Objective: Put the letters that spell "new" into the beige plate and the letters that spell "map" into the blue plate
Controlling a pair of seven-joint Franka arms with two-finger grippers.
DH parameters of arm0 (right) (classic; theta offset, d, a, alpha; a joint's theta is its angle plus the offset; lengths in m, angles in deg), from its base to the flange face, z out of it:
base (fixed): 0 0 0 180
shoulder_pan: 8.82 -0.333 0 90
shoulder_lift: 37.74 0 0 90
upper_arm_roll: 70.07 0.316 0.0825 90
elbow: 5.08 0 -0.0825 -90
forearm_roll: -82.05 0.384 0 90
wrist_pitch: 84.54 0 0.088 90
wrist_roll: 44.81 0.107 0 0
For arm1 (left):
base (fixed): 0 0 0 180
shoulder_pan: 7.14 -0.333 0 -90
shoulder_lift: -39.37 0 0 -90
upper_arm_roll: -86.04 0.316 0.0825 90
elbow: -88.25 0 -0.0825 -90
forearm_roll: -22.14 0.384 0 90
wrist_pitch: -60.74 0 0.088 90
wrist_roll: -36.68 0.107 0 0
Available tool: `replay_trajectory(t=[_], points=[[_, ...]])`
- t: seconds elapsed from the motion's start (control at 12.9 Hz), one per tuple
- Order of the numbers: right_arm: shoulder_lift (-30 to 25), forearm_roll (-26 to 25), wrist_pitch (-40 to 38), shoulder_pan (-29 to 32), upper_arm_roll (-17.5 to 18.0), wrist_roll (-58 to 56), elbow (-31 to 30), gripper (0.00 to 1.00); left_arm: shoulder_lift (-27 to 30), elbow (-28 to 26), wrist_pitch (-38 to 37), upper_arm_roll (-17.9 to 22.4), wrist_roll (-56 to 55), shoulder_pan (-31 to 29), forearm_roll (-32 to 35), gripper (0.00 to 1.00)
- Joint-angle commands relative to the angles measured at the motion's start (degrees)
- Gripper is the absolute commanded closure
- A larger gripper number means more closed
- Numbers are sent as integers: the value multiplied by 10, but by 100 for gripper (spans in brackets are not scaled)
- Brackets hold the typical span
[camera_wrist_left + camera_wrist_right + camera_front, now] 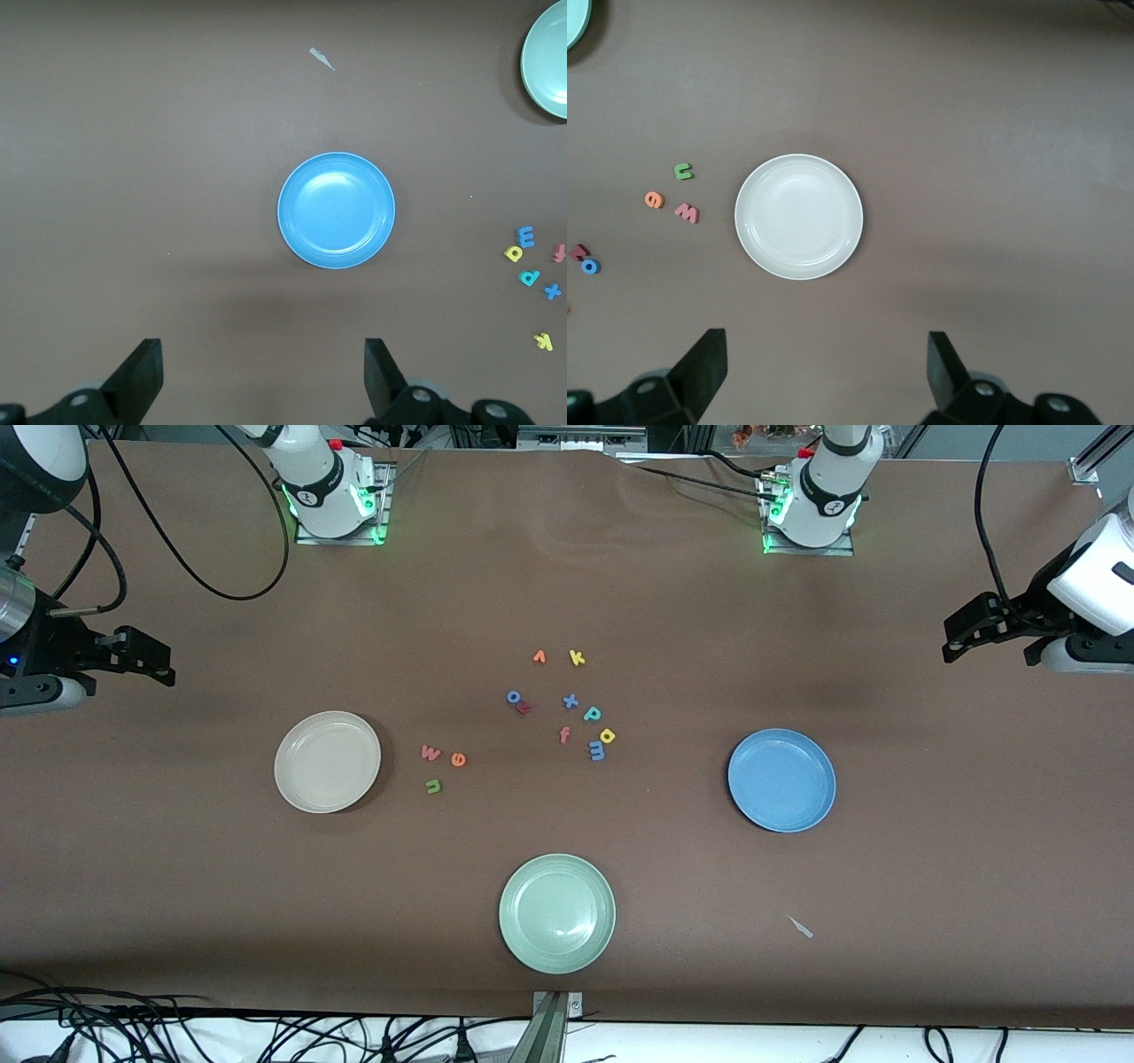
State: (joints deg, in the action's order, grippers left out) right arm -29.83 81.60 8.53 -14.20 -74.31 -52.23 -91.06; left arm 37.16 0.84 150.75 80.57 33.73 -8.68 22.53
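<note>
Nothing is sorted yet: all three plates are bare. Your right hand (824, 376) hangs high over the desk near the beige plate (297, 784), fingers apart and empty; your left hand (263, 381) waits the same way near the blue plate (802, 815). The w (431, 753), e (458, 759) and n (433, 786) lie loose just beside the beige plate, so start there with the right arm. The m (597, 751), a (608, 735) and p (592, 714) sit crowded mid-desk, the a and m nearly touching, with an f (564, 734) close by. Come straight down, pinch one letter only, and check colour before lifting.
</note>
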Motion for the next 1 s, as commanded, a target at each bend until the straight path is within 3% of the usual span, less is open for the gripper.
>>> replay_trajectory(t=[0.0,0.93], points=[[4,-5,-3,1,4,6,12,1,-8,18,-13,-2,5,-3,-3,0],[10,1,-5,1,4,7,11,1,-8,18,-13,-2,5,-3,-3,0]])
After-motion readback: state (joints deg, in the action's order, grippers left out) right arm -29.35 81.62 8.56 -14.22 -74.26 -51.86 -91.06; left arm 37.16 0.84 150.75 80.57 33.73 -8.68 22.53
